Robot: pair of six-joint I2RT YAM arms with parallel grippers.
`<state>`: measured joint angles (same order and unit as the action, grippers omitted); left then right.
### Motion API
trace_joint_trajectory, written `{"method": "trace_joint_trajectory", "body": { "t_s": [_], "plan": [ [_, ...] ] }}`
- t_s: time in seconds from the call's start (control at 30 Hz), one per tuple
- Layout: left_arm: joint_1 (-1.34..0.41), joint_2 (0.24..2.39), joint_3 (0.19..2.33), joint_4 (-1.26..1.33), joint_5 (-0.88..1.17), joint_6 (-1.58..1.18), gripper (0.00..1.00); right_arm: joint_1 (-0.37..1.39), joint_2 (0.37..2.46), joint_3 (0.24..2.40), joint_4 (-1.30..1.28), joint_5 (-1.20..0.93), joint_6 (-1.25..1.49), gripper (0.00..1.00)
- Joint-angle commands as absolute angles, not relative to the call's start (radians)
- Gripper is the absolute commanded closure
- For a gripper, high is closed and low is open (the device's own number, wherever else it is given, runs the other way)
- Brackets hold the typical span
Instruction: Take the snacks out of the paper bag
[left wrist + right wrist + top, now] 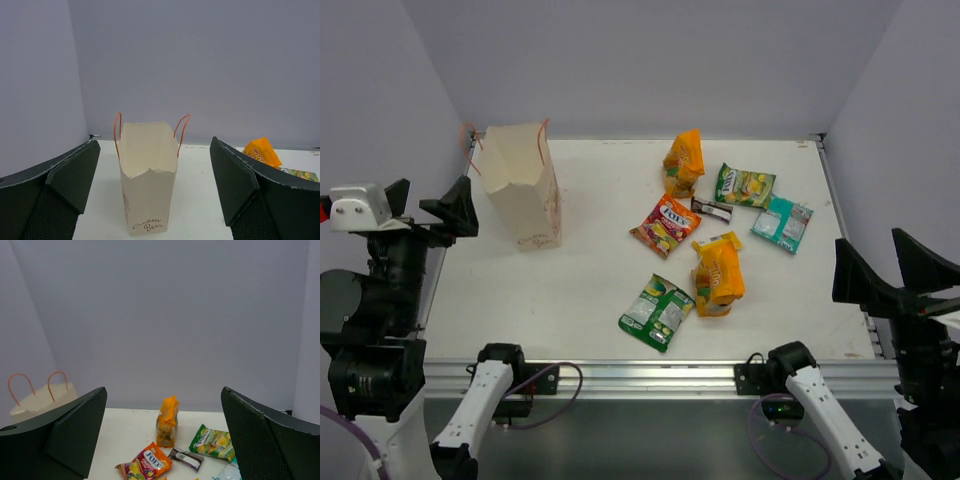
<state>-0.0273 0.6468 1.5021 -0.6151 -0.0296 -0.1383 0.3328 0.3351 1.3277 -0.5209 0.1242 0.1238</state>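
Note:
The cream paper bag (523, 186) stands upright at the back left, its orange handles up; in the left wrist view the paper bag (147, 180) looks empty as far as I see in. The snacks lie on the table to its right: an orange packet (684, 160), a green packet (744, 185), a teal packet (782, 222), a dark brown bar (712, 209), a red-yellow packet (665, 225), a second orange packet (718, 273) and a second green packet (657, 312). My left gripper (430, 208) is open, left of the bag. My right gripper (895, 270) is open at the right edge.
Grey walls close the table on the left, back and right. A metal rail (650, 376) runs along the near edge, with both arm bases and cables on it. The right wrist view shows the orange packet (167, 422) standing upright.

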Motion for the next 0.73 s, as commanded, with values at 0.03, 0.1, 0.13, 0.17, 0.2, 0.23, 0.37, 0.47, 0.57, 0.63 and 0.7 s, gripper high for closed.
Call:
{"method": "trace_joint_trajectory", "body": {
  "t_s": [0.03, 0.1, 0.13, 0.17, 0.2, 0.23, 0.37, 0.47, 0.57, 0.63, 0.7],
  "plan": [
    [-0.106, 0.588, 1.465, -0.690, -0.228, -0.135, 0.00, 0.330, 0.273, 1.249, -0.494, 0.204, 0.031, 0.01],
    [-0.127, 0.562, 1.436, -0.702, -0.287, -0.121, 0.00, 0.330, 0.233, 1.235, -0.489, 0.210, 0.017, 0.01],
    [-0.132, 0.558, 1.430, -0.704, -0.313, -0.117, 0.00, 0.330, 0.226, 1.235, -0.498, 0.213, 0.015, 0.01],
    [-0.133, 0.554, 1.425, -0.706, -0.314, -0.115, 0.00, 0.330, 0.218, 1.233, -0.500, 0.216, 0.014, 0.01],
    [-0.136, 0.548, 1.416, -0.701, -0.310, -0.112, 0.00, 0.330, 0.209, 1.232, -0.503, 0.222, 0.011, 0.01],
    [-0.137, 0.548, 1.414, -0.696, -0.293, -0.112, 0.00, 0.328, 0.207, 1.230, -0.505, 0.224, 0.012, 0.01],
    [-0.137, 0.551, 1.401, -0.689, -0.265, -0.117, 0.00, 0.330, 0.212, 1.216, -0.512, 0.225, 0.021, 0.01],
    [-0.137, 0.546, 1.385, -0.683, -0.259, -0.121, 0.00, 0.330, 0.216, 1.209, -0.511, 0.213, 0.028, 0.01],
    [-0.137, 0.542, 1.370, -0.670, -0.262, -0.133, 0.00, 0.330, 0.219, 1.195, -0.503, 0.193, 0.035, 0.01],
    [-0.137, 0.537, 1.365, -0.667, -0.265, -0.140, 0.00, 0.330, 0.222, 1.192, -0.499, 0.190, 0.035, 0.01],
    [-0.137, 0.537, 1.358, -0.663, -0.265, -0.141, 0.00, 0.330, 0.227, 1.193, -0.497, 0.192, 0.031, 0.01]
  ]
}}
